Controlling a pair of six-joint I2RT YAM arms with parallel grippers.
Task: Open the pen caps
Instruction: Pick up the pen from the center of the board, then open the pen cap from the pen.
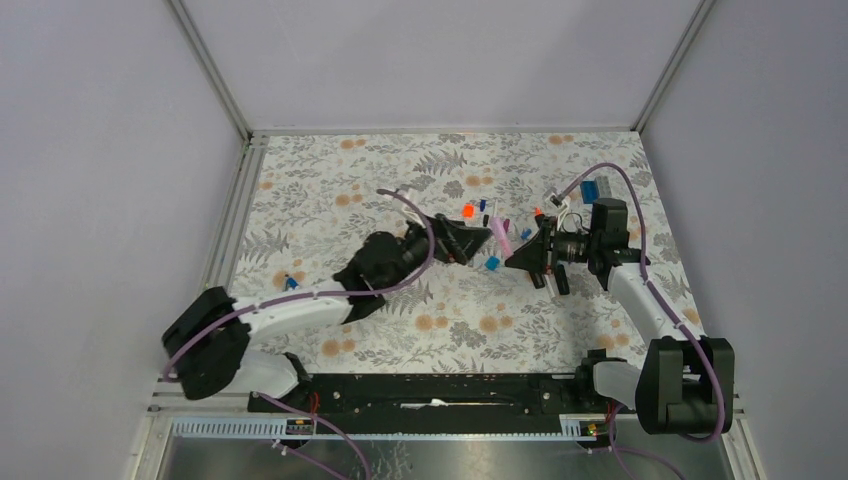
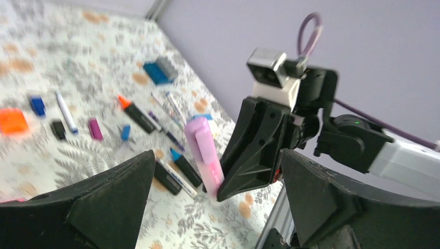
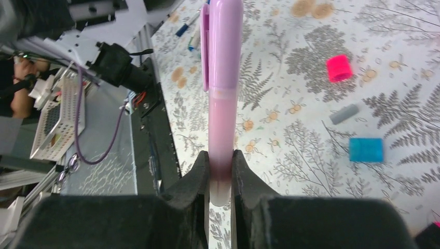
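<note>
While the right gripper (image 3: 220,167) clamps the bare end of a pink highlighter (image 3: 223,124), its jaws are narrow and pressed on the barrel from both sides. The lilac cap (image 3: 223,41) is on the highlighter's far end, clip side showing, pointing away from the right wrist camera. The pen is held off the table (image 1: 330,190), up over the middle of the floral cloth.

The left gripper (image 2: 215,158) faces it with jaws wide and nothing in them. In the left wrist view the capped end stands in the gap between the two left fingers (image 2: 122,179), touching neither as far as I can tell.

There are loose caps on the cloth: a pink cap (image 3: 339,68) and a grey cap (image 3: 344,113) lie apart, near a blue block (image 3: 366,150). In the left wrist view a blue cap (image 2: 37,105), a black cap (image 2: 58,129) and a purple cap (image 2: 95,128) lie in a loose row beside an orange block (image 2: 13,121). A thin white pen (image 2: 66,111) lies between the blue and purple ones.

An uncapped black highlighter with an orange tip (image 2: 136,111) lies further back, and a second with a blue tip (image 2: 184,166) lies just beside the held pen in the picture. A blue-and-grey block (image 2: 160,70) sits near the wall.
</note>
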